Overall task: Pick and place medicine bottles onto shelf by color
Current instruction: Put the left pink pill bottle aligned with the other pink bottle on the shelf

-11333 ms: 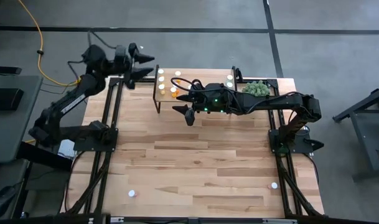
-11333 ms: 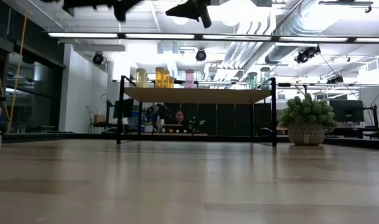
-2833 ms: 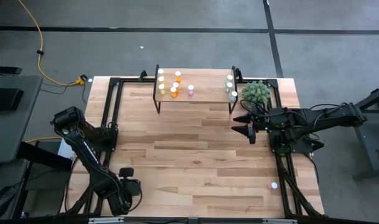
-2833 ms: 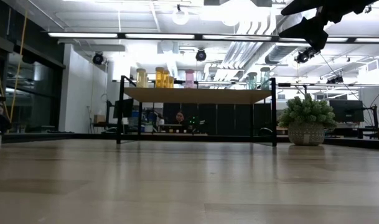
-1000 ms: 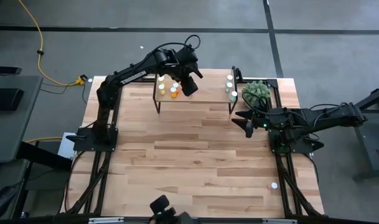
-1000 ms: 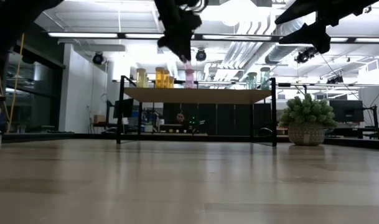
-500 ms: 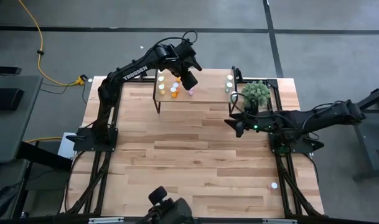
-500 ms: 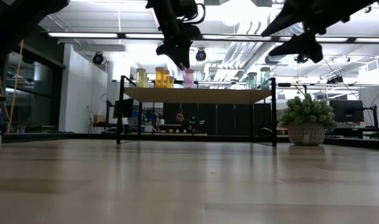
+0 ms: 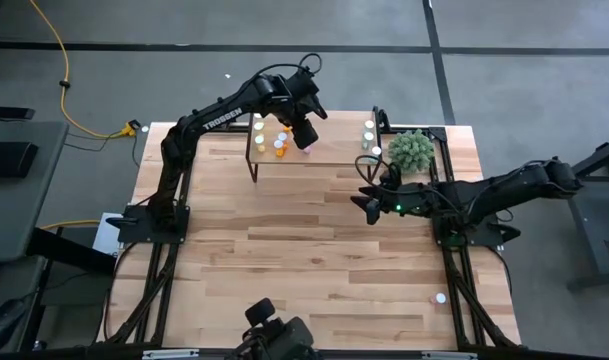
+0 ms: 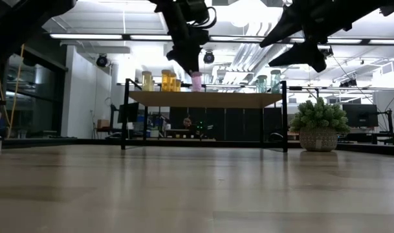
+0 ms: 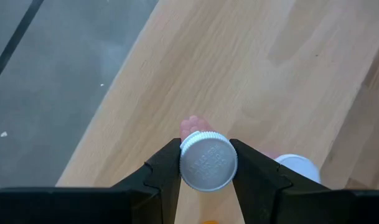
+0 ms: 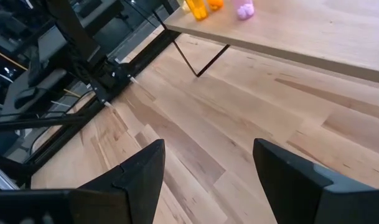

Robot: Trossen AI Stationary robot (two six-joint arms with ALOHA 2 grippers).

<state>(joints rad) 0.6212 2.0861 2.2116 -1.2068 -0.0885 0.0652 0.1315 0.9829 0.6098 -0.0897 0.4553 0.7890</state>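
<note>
The shelf (image 9: 329, 150) stands at the table's far edge. On it are yellow bottles (image 9: 259, 126), orange bottles (image 9: 279, 146) and teal bottles (image 9: 368, 132). My left gripper (image 9: 305, 138) reaches over the shelf's middle and is shut on a pink, white-capped bottle (image 11: 208, 163). A second white cap (image 11: 296, 167) stands on the shelf top right beside it. In the low view a pink bottle (image 10: 197, 81) shows just under the left fingers (image 10: 191, 63). My right gripper (image 9: 363, 205) hovers open above the table, on the near side of the shelf's right end. My left gripper pinches the pink bottle's white cap by its sides (image 11: 184, 163) between its two fingers. They come from above, slanting steeply down. The bottle stays upright with its pink body (image 11: 190, 124) below the cap. Whether its base touches the shelf top, I cannot tell.
A potted green plant (image 9: 411, 150) sits right of the shelf. One white-capped bottle (image 9: 440, 297) stands on the table near the front right. The table's middle (image 9: 304, 250) is bare wood. Black frame rails run along both table sides.
My right gripper, still open, has travelled toward the table's right and sunk, from in front of the shelf's middle to a spot near the shelf's right end. My left gripper has moved in over the shelf and come lower, closing on the pink bottle.
</note>
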